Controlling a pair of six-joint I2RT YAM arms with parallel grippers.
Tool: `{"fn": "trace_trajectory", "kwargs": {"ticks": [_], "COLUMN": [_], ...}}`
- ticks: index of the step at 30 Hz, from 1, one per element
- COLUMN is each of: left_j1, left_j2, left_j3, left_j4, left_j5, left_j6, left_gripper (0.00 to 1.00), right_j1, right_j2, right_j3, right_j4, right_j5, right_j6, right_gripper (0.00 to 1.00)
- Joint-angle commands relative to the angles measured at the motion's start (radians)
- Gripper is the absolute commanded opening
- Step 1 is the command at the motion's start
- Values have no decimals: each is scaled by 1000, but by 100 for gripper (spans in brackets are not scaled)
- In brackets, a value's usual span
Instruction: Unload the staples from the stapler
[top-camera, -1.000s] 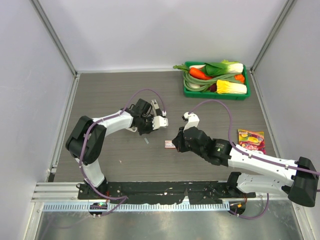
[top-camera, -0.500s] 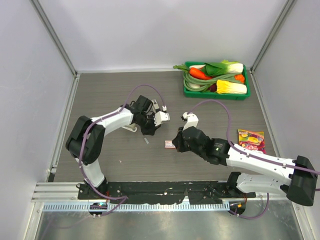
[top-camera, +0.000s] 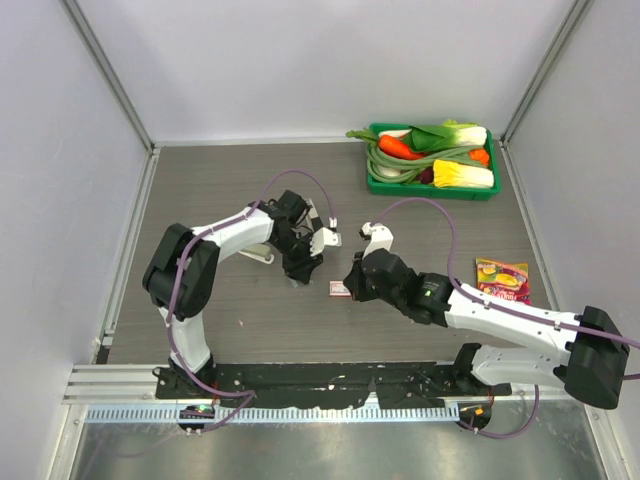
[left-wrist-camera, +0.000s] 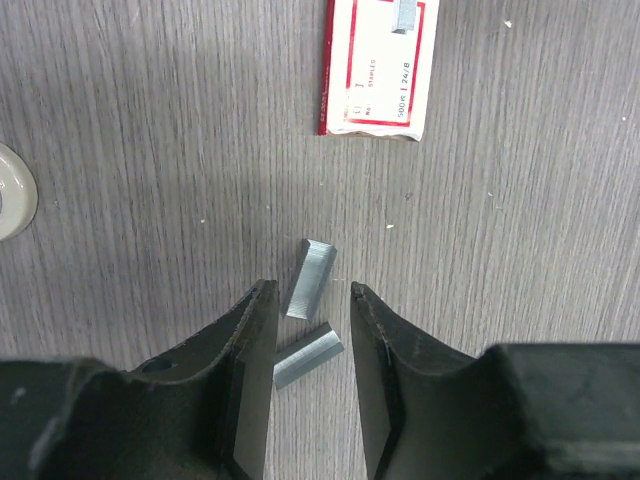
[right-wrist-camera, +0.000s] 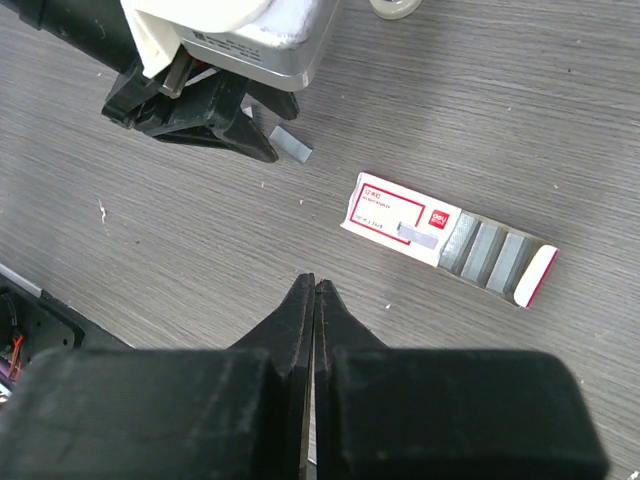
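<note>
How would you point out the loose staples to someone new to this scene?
On the dark wood-grain table, look at the left gripper near the middle. Between its open fingers lie the staples, two short grey metal strips. Unlike the red-and-white staple box beyond them, they are tiny, bare and unprinted.

L arm (top-camera: 228, 233) and R arm (top-camera: 510, 320): white link shells btwn bulky black joint housings, w/ black shoulder blocks at the bases; a thin purple cable (top-camera: 292, 178) loops off the L arm, a second purple cable (top-camera: 448, 225) off the R; small white camera block (top-camera: 325, 242) at each wrist. L gripper (left-wrist-camera: 310, 298): two matte black fingers (left-wrist-camera: 245, 345), flat inner faces, tapered tips, small round hole near one finger's root. R gripper (right-wrist-camera: 314, 292): black, wedge-shaped tips, boxy black body behind.
</note>
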Motion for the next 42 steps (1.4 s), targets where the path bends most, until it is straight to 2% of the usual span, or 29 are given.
{"fn": "trace_trajectory", "kwargs": {"ticks": [1,5,11,13,18,20,21,23,24,28,30,37,39,41,42], "left_j1": [23,61,168,231,389,405,412,417,425,454,469,511,514,514,515], "left_j2": [-23,-62,-163,-190,-296,-328,-356,-379,-397,-430,-434,-437,-441,-442,-444], "left_j3": [33,62,94,93,22,-4,-10,-27,-30,-54,-58,-61,-61,-64,-64], "left_j4": [6,51,84,100,158,146,122,100,76,68,72,57,58,60,58], "left_j5": [52,75,180,228,360,362,355,339,339,360,365,394,397,394,392], "left_j6": [1,-80,-184,-241,-387,-395,-392,-373,-372,-401,-430,-475,-484,-484,-484], "left_gripper": [40,42,43,43,43,45,50,72,87,90,99,100,100,100,100], "right_j1": [-5,-7,-7,-7,-7,-7,-7,-8,-8,-11,-13,-13,-13,-13,-14], "right_j2": [19,52,175,218,400,445,489,529,563,635,654,680,674,671,668], "right_j3": [23,27,76,93,182,227,239,276,290,362,374,396,394,391,396], "right_j4": [54,73,116,139,174,183,191,199,199,174,165,136,130,133,119], "right_j5": [-9,-9,-44,-70,-107,-121,-130,-162,-173,-223,-217,-164,-142,-138,-145], "right_j6": [-31,-61,-163,-205,-355,-416,-433,-470,-501,-578,-607,-709,-717,-723,-723], "right_gripper": [1,2,14,23,34,37,38,40,40,41,41,44,57,83,84]}}
